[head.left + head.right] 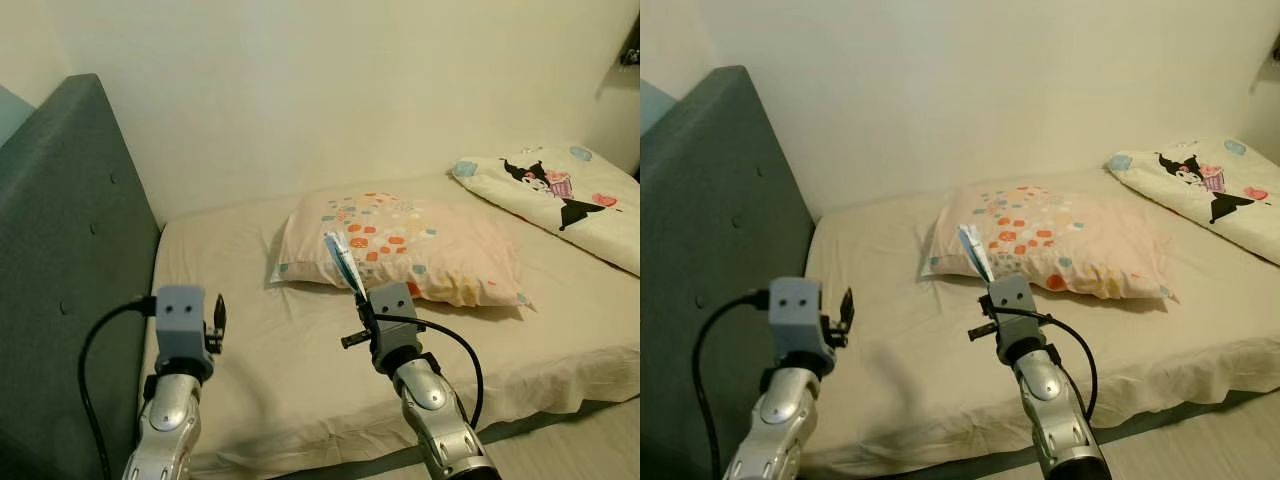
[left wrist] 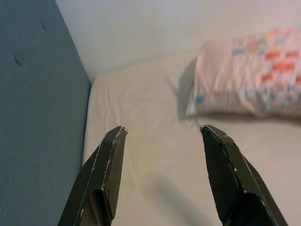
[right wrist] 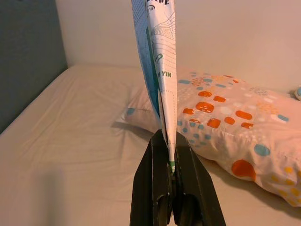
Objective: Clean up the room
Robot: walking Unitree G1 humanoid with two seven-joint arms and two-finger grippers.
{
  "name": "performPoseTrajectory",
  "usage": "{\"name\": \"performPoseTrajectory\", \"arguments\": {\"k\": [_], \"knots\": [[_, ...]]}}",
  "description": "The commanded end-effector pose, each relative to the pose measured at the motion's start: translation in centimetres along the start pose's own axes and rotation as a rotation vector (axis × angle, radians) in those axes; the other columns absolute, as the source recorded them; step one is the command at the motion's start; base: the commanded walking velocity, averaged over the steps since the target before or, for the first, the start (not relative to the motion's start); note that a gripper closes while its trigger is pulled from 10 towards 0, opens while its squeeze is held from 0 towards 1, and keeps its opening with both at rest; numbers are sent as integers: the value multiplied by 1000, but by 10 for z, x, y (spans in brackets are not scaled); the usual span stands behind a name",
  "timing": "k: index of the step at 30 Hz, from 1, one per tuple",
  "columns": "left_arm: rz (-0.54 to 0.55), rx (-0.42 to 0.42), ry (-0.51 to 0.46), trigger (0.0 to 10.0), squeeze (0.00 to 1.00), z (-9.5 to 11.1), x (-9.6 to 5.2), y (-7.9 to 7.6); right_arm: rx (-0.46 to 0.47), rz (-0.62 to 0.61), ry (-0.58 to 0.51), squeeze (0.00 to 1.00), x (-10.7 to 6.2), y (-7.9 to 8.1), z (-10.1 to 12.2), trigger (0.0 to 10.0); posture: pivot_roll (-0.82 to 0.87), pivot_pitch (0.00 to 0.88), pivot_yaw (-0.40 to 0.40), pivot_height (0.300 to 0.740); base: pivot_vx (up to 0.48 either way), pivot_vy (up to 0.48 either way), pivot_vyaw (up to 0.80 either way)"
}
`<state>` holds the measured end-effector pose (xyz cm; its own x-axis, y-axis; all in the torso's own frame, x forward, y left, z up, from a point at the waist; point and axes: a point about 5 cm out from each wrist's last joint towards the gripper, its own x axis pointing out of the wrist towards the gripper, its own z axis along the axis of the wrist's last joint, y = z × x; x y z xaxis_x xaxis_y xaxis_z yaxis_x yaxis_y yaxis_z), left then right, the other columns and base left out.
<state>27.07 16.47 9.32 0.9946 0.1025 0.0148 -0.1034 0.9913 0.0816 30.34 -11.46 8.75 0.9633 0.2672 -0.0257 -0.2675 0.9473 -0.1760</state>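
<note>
My right gripper point(image 1: 356, 292) is shut on a thin blue-and-white printed wrapper point(image 1: 343, 261), which sticks up edge-on from the fingers point(image 3: 171, 155). It hovers over the cream bed sheet point(image 1: 250, 330), just in front of a pillow with orange and blue dots point(image 1: 420, 245). My left gripper point(image 2: 162, 129) is open with nothing between its fingers, held above the sheet near the grey headboard point(image 1: 60, 260).
A second pillow with a cartoon print point(image 1: 570, 195) lies at the bed's far right. A plain wall runs behind the bed. The mattress front edge point(image 1: 540, 400) is near my arms, with floor beyond at the lower right.
</note>
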Motion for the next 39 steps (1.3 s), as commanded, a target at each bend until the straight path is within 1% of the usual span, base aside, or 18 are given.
{"name": "performPoseTrajectory", "arguments": {"k": [1, 3, 8, 12, 18, 21, 28, 39], "knots": [[-4, 22, 46, 10000, 0, -9, -3, 5, 34, 17, 45, 0, -1, 4, -8, 10000, -43, 40, 0, 736, 0, 0, 0], [-1, 17, 62, 10000, 0, -11, -4, 7, 41, 34, 69, 0, -2, 6, -12, 10000, -42, 43, 0, 736, 0, 0, 0], [-20, 21, 65, 10000, 0, -12, -5, 7, 4, 51, 90, 0, -3, 9, -16, 10000, -41, 50, -1, 736, 0, 0, 0], [-27, 26, 67, 10000, 0, -14, -7, 6, 9, 52, 112, 0, -2, 10, -19, 10000, -41, 50, -1, 736, 0, 0, -109], [-60, 67, 54, 10000, 0, -13, -8, -1, 15, 48, 135, 0, -2, 9, -22, 10000, -39, 59, -3, 736, 0, 0, -800], [-67, 65, 54, 10000, 0, -13, -8, -3, 14, 47, 139, 0, -2, 8, -22, 10000, -41, 60, -3, 736, 0, 0, -800], [-68, 52, 61, 10000, 0, -13, -7, -2, 7, 44, 150, 0, -2, 8, -23, 10000, -41, 60, -3, 736, 0, 0, -800], [-62, 65, 50, 10000, 0, -12, -8, -2, -8, 50, 159, 0, -2, 8, -24, 10000, -38, 61, -10, 736, 0, 0, -800]]}}
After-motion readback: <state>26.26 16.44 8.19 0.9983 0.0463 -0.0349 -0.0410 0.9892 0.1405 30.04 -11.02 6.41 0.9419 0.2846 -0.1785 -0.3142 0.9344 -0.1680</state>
